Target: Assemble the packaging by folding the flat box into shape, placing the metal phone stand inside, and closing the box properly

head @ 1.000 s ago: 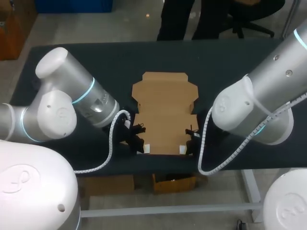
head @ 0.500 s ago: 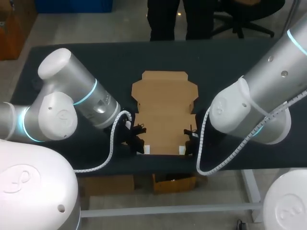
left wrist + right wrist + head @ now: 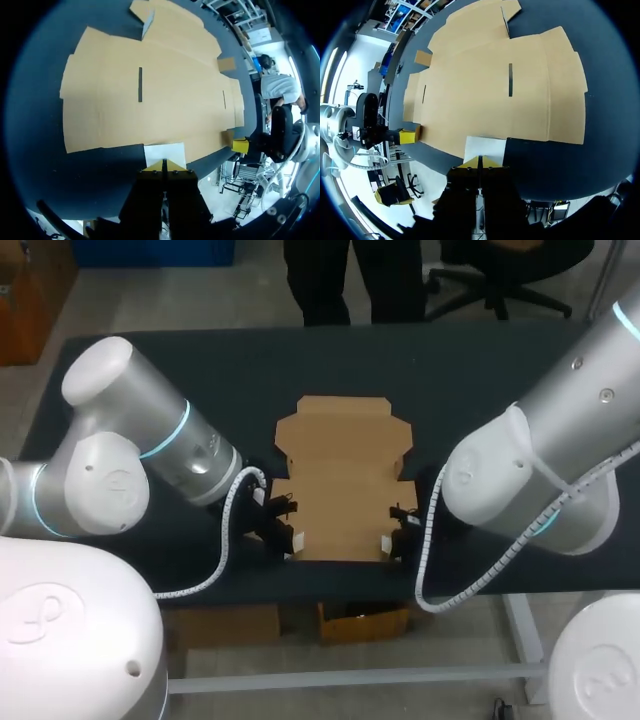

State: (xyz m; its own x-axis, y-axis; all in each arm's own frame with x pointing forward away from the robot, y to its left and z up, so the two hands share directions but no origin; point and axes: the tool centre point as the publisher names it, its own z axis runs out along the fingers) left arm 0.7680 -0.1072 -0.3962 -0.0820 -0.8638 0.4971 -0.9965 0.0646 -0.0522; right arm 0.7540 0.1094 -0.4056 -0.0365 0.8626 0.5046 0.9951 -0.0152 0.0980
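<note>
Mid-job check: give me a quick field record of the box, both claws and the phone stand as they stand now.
box: flat cardboard box, mostly unfolded, lying on the dark table
left claw: shut, tips at the left white patch on the box's near left corner
right claw: shut, tips at the right white patch on the box's near right corner
phone stand: not in view
folding: begun, small flaps raised
</note>
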